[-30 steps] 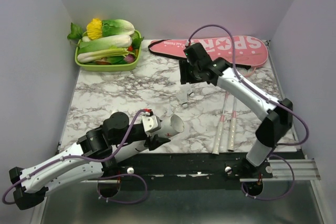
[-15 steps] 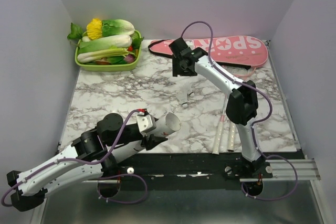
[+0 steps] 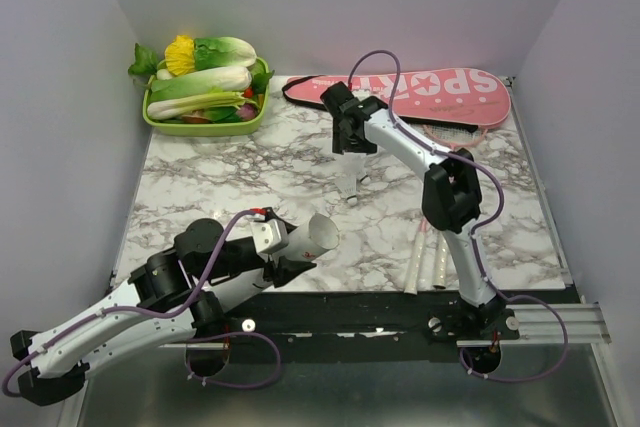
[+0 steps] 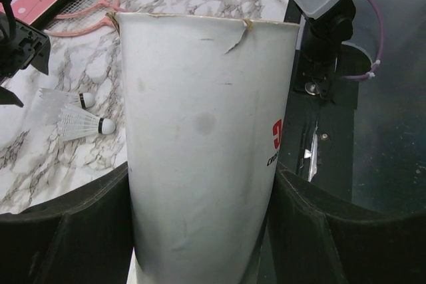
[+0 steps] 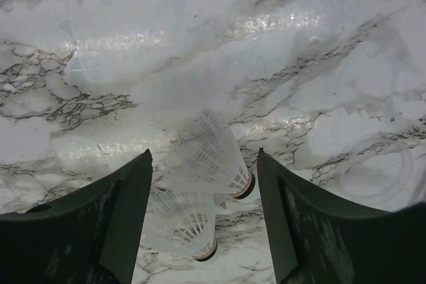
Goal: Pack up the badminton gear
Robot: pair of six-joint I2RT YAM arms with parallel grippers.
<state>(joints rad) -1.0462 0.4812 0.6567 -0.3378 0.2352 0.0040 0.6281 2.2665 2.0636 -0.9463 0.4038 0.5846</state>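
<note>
My left gripper (image 3: 286, 251) is shut on the long white tube (image 3: 312, 237), held tilted near the table's front edge with its open mouth toward the middle. The tube fills the left wrist view (image 4: 206, 138) between my fingers (image 4: 86, 231). My right gripper (image 3: 349, 154) is open, just above two white shuttlecocks (image 3: 351, 187) lying side by side. In the right wrist view both shuttlecocks (image 5: 208, 157) lie between my open fingers (image 5: 126, 204). The pink "SPORT" cover (image 3: 430, 93) lies at the back right. Two thin pink-white rackets (image 3: 430, 242) lie at the right, handles toward the front.
A green tray (image 3: 152, 117) of leafy vegetables stands at the back left corner. The racket heads (image 3: 452, 133) rest against the cover's front edge. Grey walls close in the table on the left, back and right. A black rail runs along the front edge.
My right gripper has moved left and down from near the cover to just above the two shuttlecocks. My left arm has drawn the tube slightly left and up.
</note>
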